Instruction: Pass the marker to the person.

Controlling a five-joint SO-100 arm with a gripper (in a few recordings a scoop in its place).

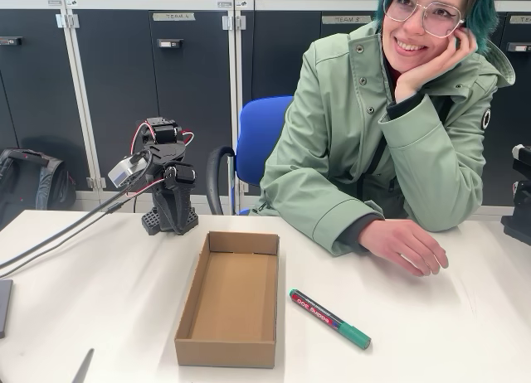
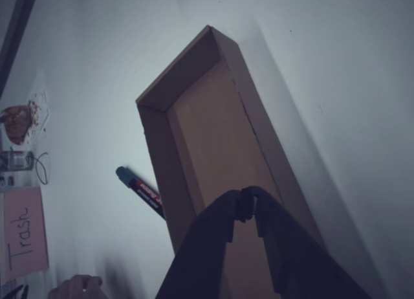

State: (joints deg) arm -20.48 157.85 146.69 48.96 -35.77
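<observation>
Behind the white bench (image 1: 99, 300), at its far edge, a small black arm (image 1: 166, 184) sits folded over its base, its pincer (image 2: 248, 203) hanging behind an open cardboard box (image 1: 230, 300) with the two dark fingertips meeting in the wrist view, clamped on nothing. Lying flat on the bench just right of the box in the fixed view, the marker (image 1: 329, 318) is a dark red pen with white lettering and a green cap that points toward the near right corner; it touches neither the box nor any hand. Across the far edge, the person (image 1: 373, 134) in a sage-green jacket sits on a blue chair (image 1: 257, 143), one hand (image 1: 405, 245) resting on the bench near the marker, the other (image 1: 431, 64) propped against a cheek. In the wrist view a pink note (image 2: 24, 239) reading "Trash" lies at the left, well apart from the box.
</observation>
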